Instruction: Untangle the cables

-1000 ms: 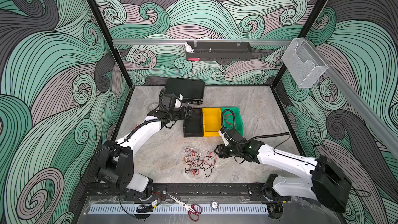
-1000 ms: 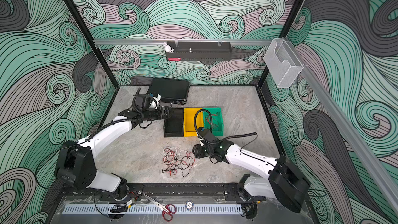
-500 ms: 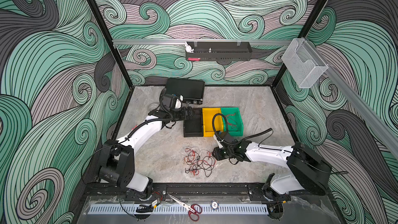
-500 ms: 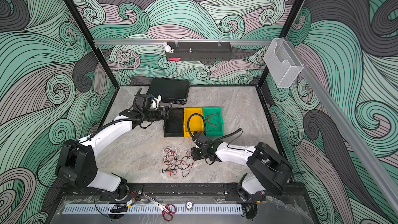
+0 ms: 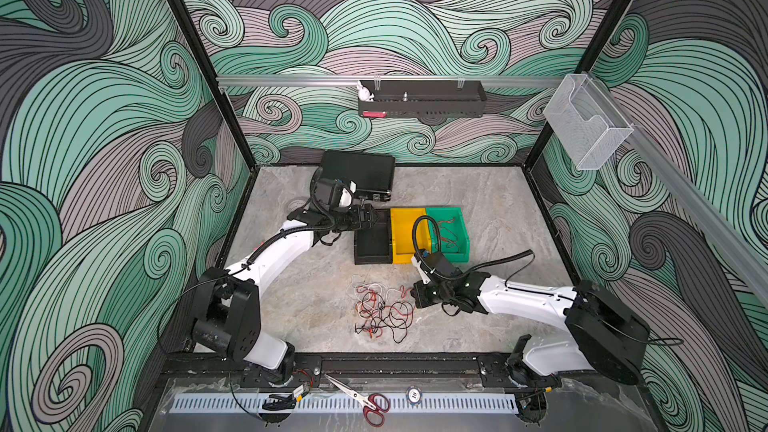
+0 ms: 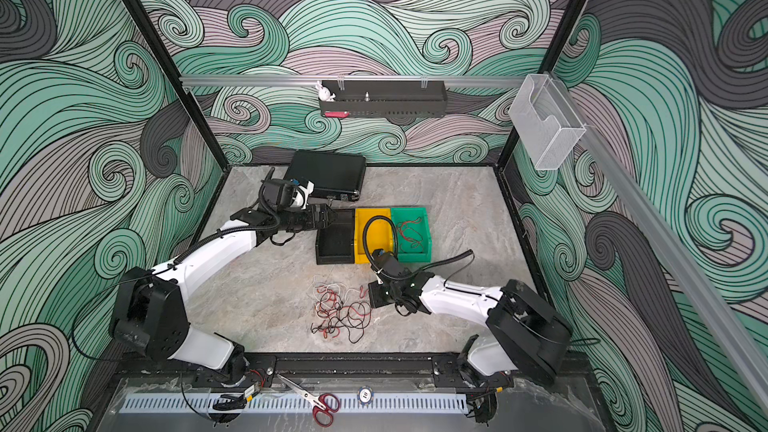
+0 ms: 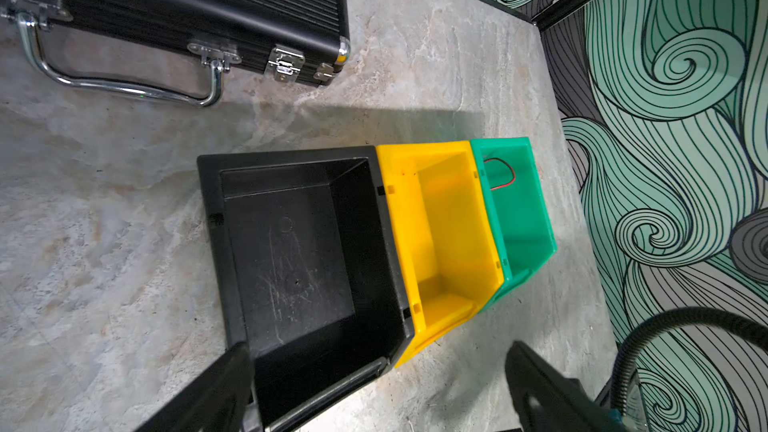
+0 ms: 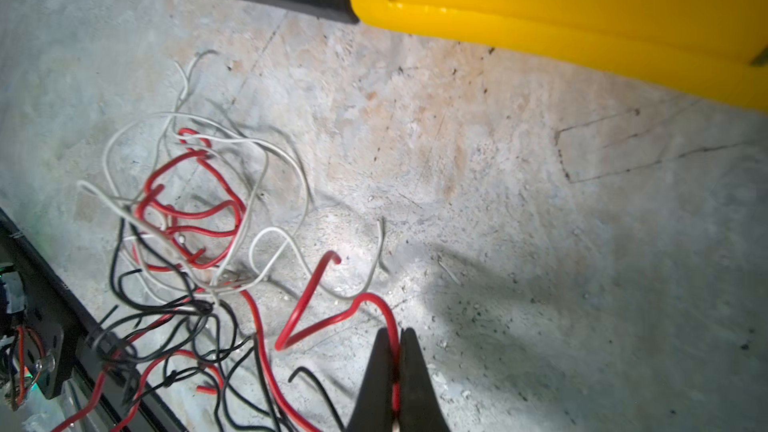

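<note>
The cables (image 5: 382, 309) (image 6: 340, 309) lie as a tangle of thin red, black and white wires on the stone table, in front of the bins. My right gripper (image 5: 415, 297) (image 6: 372, 297) is low at the tangle's right edge. In the right wrist view its jaws (image 8: 395, 336) are shut on a red cable (image 8: 324, 322), which loops out from between the tips. My left gripper (image 5: 374, 218) (image 7: 378, 351) hovers wide open over the black bin's (image 7: 208, 209) far end, holding nothing. The green bin (image 5: 461, 243) has a red cable (image 7: 505, 174) lying in it.
A yellow bin (image 5: 397, 238) stands between the black and green ones. A black case (image 5: 359, 172) with a metal handle lies at the back. Red-handled scissors (image 5: 365, 401) and a poker chip (image 5: 412, 394) rest on the front rail. Black frame rail (image 8: 62, 305) borders the tangle.
My right gripper's jaws have closed on the red cable at the tangle's right edge, and that arm's rear joints have shifted. The left arm has stayed still and open.
</note>
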Motion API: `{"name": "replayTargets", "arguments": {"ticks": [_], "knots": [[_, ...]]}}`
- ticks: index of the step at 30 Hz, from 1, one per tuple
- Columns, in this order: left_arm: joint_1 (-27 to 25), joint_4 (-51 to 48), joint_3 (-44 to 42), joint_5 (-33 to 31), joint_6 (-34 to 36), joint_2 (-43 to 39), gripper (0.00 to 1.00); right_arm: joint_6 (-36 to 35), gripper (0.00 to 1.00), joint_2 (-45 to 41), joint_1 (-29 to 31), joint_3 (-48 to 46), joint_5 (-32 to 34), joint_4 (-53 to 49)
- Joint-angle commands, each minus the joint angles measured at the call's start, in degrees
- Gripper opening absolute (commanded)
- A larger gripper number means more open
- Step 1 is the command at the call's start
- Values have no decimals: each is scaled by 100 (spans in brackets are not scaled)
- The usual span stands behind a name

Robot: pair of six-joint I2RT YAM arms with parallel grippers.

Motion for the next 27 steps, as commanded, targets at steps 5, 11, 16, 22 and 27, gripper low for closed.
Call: {"name": "replayTargets", "arguments": {"ticks": [5,11,16,22,27], "knots": [[-277,-812,440,126,-167,-275,92,-373,3,-514,2,295,358,-446],[-672,-365,-459,117,-638,-923,92,-436,2,-1084,-62,465,302,-660],[-1010,-385,-935,0,-787,-1211,92,-520,3,-1686,-119,581,304,-966],[-1259,-426,-1508,-229,-959,-1559,92,-667,3,-2217,-258,631,445,-1338],[-1425,-171,-1935,-100,-1058,-1607,92,-705,3,-2559,-472,648,409,-1478]]}}
